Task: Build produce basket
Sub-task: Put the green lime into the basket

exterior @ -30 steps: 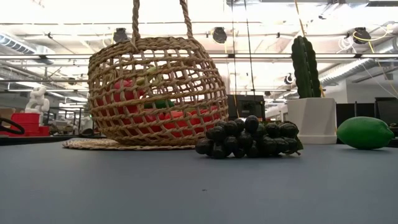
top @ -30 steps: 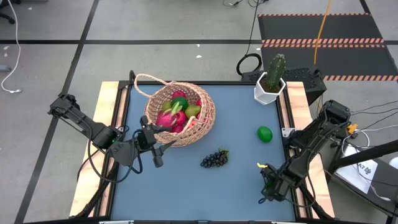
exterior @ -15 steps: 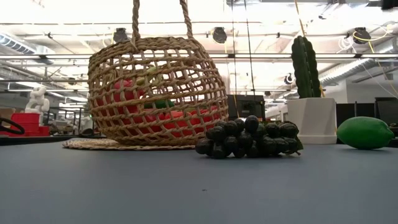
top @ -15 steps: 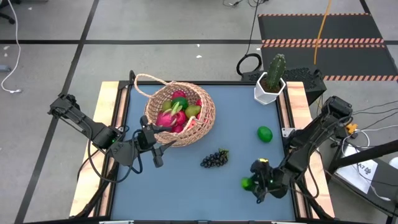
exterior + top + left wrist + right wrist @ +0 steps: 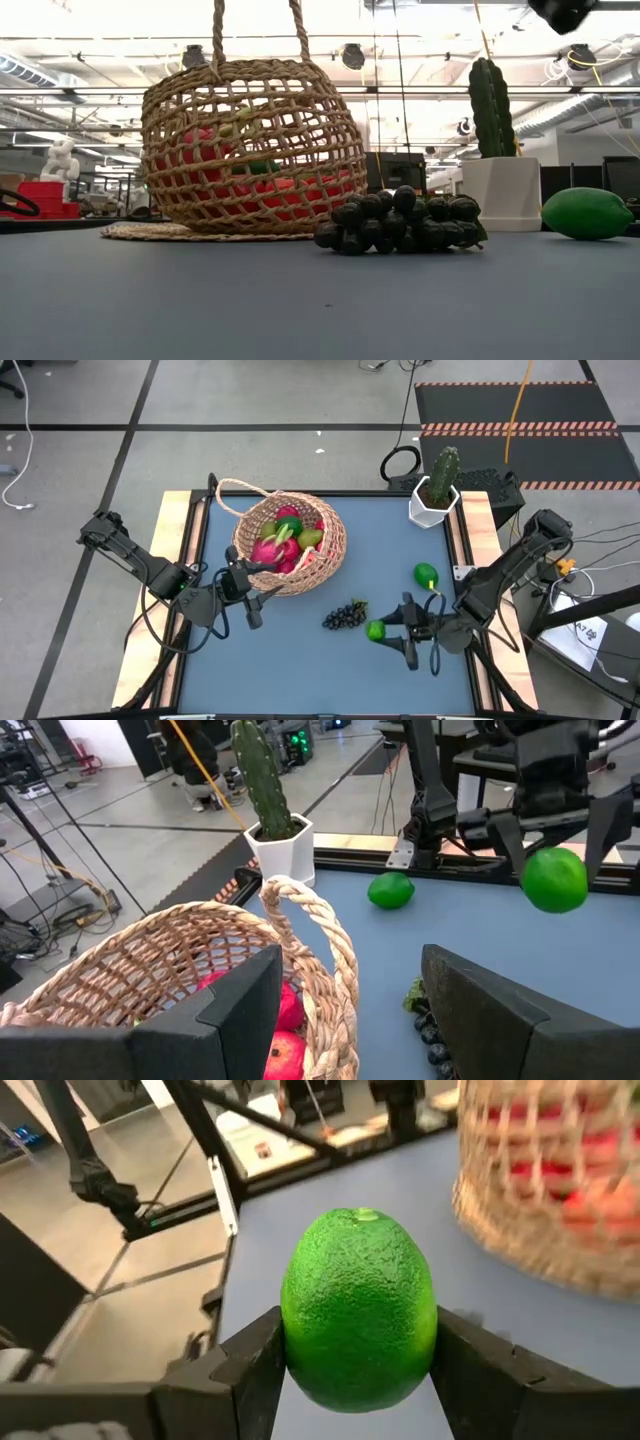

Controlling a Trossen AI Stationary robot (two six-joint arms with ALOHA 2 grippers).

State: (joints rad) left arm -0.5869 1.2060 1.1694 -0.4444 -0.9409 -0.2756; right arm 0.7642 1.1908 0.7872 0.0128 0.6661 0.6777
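Here the right gripper (image 5: 388, 637) hangs above the near right part of the tabletop (image 5: 300, 670), its 2 fingers clamped on a green lime (image 5: 376, 630), which is lifted clear of the surface just right of the dark grape bunch (image 5: 345, 615). The grapes lie on the tabletop near the middle. On the left side, the left gripper (image 5: 262, 594) hovers with its fingers partly spread, above and short of the near rim of the basket (image 5: 325, 555), beside the loop handle (image 5: 320, 935); it holds nothing. The basket stands left of centre, holding red, pink and green produce (image 5: 285, 540). A second lime (image 5: 426, 574) rests farther right, and a cactus in a white pot (image 5: 436, 495) stands at the far right corner
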